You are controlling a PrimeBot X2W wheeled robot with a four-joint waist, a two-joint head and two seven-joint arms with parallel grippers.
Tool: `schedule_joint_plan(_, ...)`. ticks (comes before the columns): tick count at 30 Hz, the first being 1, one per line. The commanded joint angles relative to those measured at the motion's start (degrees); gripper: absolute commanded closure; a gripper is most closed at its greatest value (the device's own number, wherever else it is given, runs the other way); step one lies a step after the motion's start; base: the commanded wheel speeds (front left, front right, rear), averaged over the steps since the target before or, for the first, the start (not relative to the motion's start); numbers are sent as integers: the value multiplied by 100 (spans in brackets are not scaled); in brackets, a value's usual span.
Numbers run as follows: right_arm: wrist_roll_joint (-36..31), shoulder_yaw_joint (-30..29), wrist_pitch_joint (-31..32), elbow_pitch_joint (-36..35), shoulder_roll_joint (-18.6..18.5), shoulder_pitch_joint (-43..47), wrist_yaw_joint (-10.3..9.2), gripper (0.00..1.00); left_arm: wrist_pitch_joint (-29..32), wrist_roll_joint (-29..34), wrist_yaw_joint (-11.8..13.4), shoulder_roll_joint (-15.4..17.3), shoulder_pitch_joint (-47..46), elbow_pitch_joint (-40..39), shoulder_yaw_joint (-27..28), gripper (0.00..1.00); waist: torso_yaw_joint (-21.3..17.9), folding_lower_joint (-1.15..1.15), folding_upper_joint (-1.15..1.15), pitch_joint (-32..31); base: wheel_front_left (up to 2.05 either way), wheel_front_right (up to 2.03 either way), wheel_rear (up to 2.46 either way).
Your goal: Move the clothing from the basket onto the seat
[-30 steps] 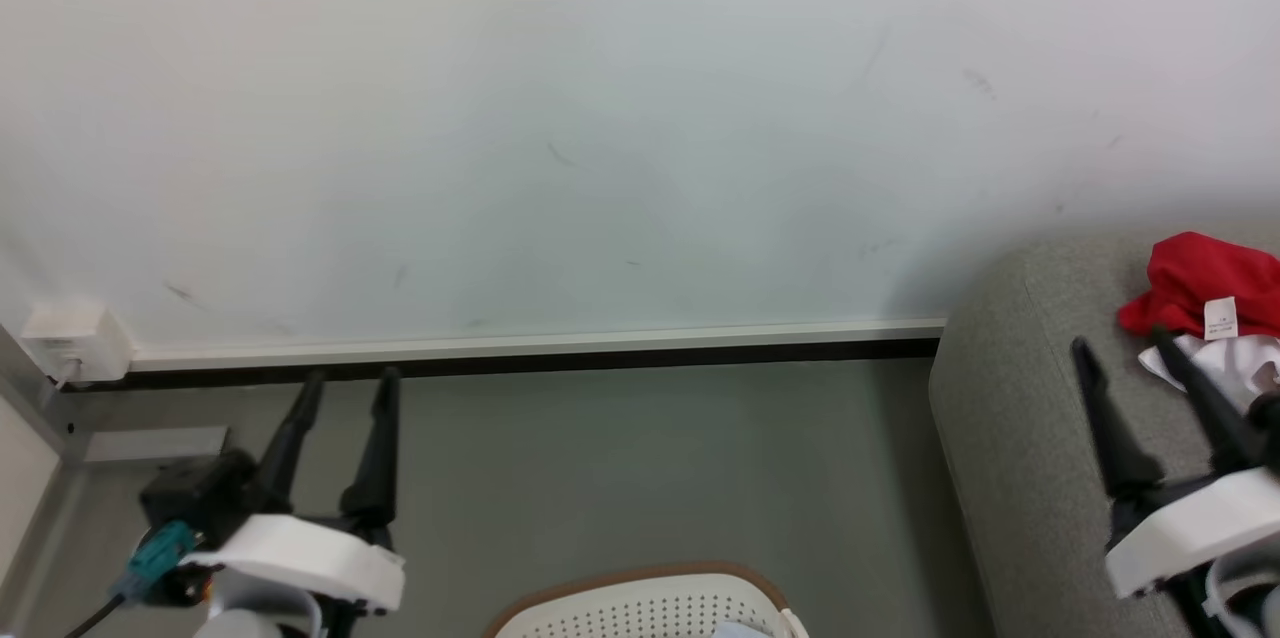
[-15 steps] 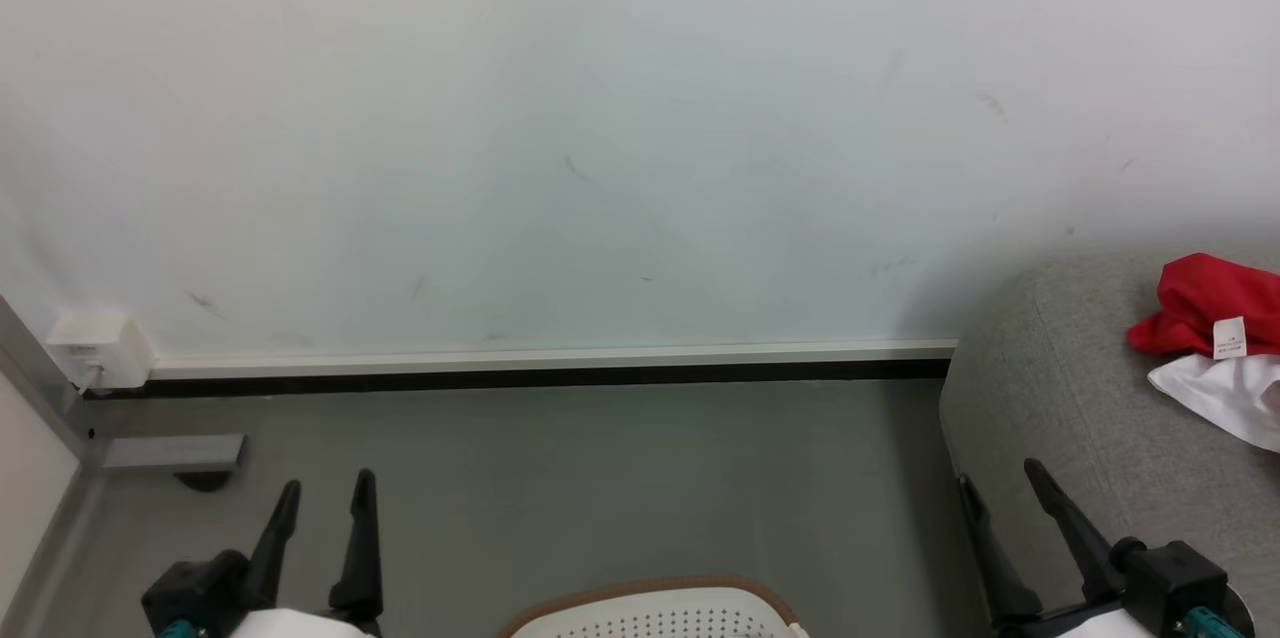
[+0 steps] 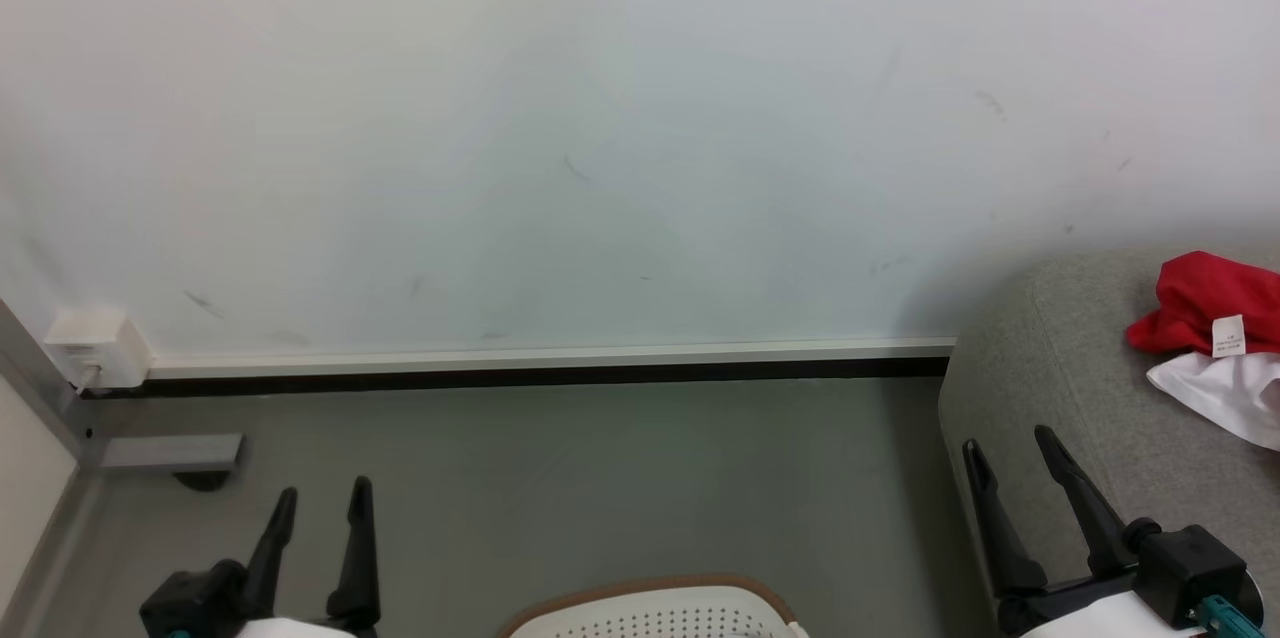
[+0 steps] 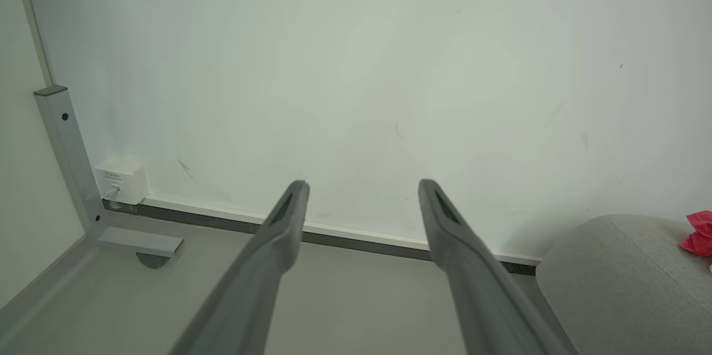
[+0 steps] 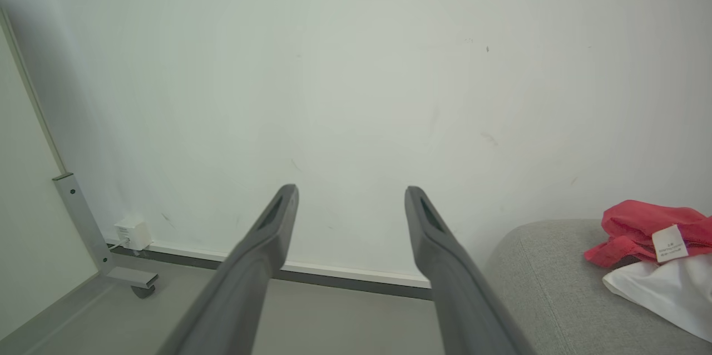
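Clothing [image 3: 1205,303] rests on seat [image 3: 1060,368], frame right; right gripper [image 3: 1005,440] withdrawn lower right, wide, empty; left gripper [image 3: 326,488] likewise: garment delivered.

The clothing [image 3: 1210,338] lies on the seat [image 3: 1050,368], at the far right. The basket [image 3: 650,615] sits on the floor [image 3: 600,478], left of the seat. The wall [image 3: 600,168] stands behind them. The left tool [image 3: 325,488] is left of the basket. The right tool [image 3: 1005,438] is by the seat's near edge.
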Motion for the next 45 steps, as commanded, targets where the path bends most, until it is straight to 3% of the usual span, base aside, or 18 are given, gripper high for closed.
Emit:
schedule_joint_plan(1,11,-38,-17,-26,7,26,-13,0,-1,84,-37,-25,-49,15,66,0,-7,0,0,-1,0,0,0)
schedule_joint_plan(15,39,-20,-18,45,43,-11,-13,0,-2,272,-173,-154,-71,113,248,0,-63,0,0,-7,0,0,0)
schedule_joint_plan(16,21,-19,0,38,49,-6,1,100,0,172,-160,-152,-49,108,234,100,-64,0,0,-7,0,0,0)
schedule_joint_plan(20,87,-16,44,174,92,100,1,100,44,91,-160,-207,29,281,241,100,-64,1,0,-5,0,0,0)
schedule_joint_plan(45,2353,-577,690,128,212,24,-2,100,709,-2358,-113,-203,-84,-4,319,100,0,1,0,62,0,0,0)
